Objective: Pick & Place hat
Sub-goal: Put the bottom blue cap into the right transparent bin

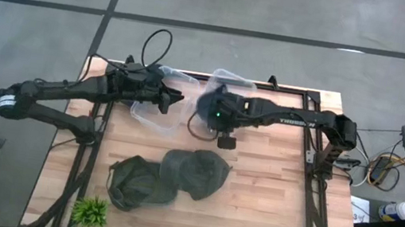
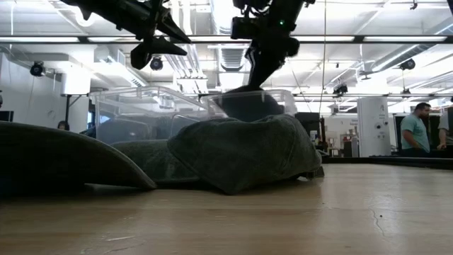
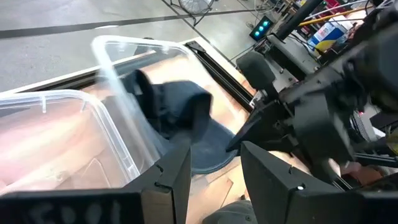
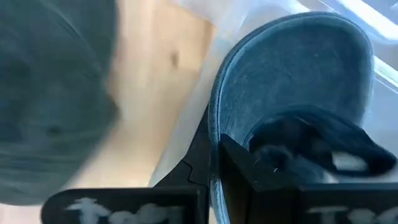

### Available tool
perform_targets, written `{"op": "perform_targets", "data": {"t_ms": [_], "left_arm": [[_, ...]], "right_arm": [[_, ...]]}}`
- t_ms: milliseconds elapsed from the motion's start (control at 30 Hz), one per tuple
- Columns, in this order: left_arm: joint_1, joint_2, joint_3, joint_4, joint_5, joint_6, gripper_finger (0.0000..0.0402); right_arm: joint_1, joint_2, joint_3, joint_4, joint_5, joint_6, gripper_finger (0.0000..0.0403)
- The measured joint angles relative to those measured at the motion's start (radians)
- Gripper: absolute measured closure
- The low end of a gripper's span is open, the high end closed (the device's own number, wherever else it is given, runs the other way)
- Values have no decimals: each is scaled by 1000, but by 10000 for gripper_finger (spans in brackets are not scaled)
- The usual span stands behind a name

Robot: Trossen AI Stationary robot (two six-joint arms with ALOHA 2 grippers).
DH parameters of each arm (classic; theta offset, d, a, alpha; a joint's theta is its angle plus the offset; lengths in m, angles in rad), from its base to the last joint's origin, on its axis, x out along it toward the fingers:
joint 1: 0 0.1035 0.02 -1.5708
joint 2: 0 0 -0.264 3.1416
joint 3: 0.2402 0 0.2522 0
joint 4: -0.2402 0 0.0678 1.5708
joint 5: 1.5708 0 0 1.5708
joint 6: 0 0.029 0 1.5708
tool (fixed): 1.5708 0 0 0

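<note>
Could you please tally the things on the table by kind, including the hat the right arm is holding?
Hats: 3, two olive hats lying on the table and one dark hat gripped by the right gripper at the bin
Clear plastic bins: 2
Small green plants: 1
Total: 6

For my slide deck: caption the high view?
Right claw shut on a dark hat beside clear bins; two hats wait.

Pretty even overhead light w/ ceiling strip lights (image 2: 354,39) glaring in the low view. Left wrist pic is smeared w/ motion blur, esp the dark cap (image 4: 298,81). Shadows on the table (image 1: 267,220) stay soft.
</note>
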Motion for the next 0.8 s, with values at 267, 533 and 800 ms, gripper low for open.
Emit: {"op": "perform_targets", "data": {"t_ms": [267, 533, 800], "left_arm": [[0, 0, 0, 0, 0, -3, 268], [0, 0, 0, 0, -1, -28, 268], [0, 0, 0, -6, -2, -34, 268]], "right_arm": [[-53, -47, -23, -4, 105, -213, 387], [-52, -34, -94, -51, 128, -420, 369], [-40, -48, -108, -263, 46, -357, 365]]}}
